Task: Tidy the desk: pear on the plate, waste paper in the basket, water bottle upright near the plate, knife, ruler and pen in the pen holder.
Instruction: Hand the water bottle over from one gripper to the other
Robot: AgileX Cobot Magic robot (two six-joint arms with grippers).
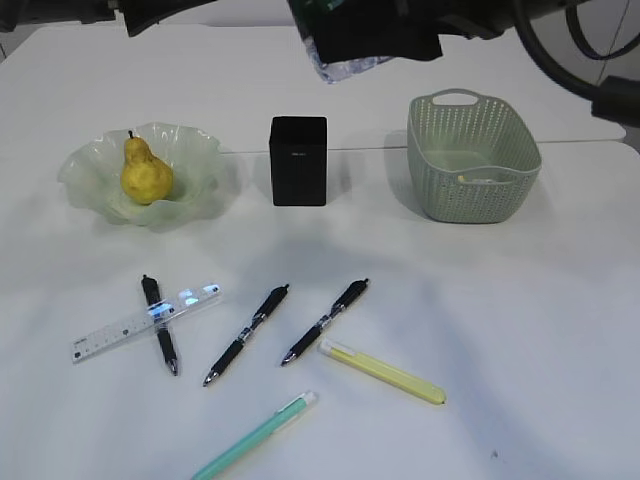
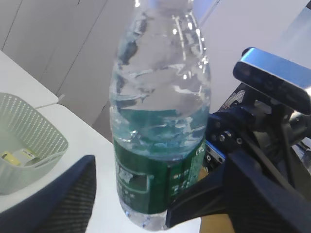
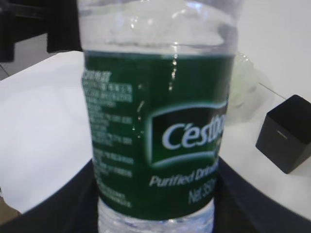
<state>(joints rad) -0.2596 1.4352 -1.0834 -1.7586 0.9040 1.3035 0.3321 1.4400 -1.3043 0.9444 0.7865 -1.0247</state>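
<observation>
The water bottle (image 3: 155,131) is held in the air above the far edge of the desk (image 1: 520,330), its clear body just visible (image 1: 345,66) under the dark arms. My right gripper (image 3: 155,208) is shut on its lower part. My left gripper (image 2: 133,194) stands open around the bottle (image 2: 160,126), neither finger touching. The pear (image 1: 145,172) sits in the plate (image 1: 195,150). The pen holder (image 1: 298,160) stands mid-desk. Ruler (image 1: 140,322), knife (image 1: 385,372), three black pens (image 1: 247,335) and a mint pen (image 1: 260,435) lie in front.
The basket (image 1: 475,155) stands at the right with a small pale, yellow-edged scrap (image 1: 485,178) inside. The ruler lies across one black pen (image 1: 160,335). The plate (image 3: 243,80) and pen holder (image 3: 286,138) show behind the bottle in the right wrist view.
</observation>
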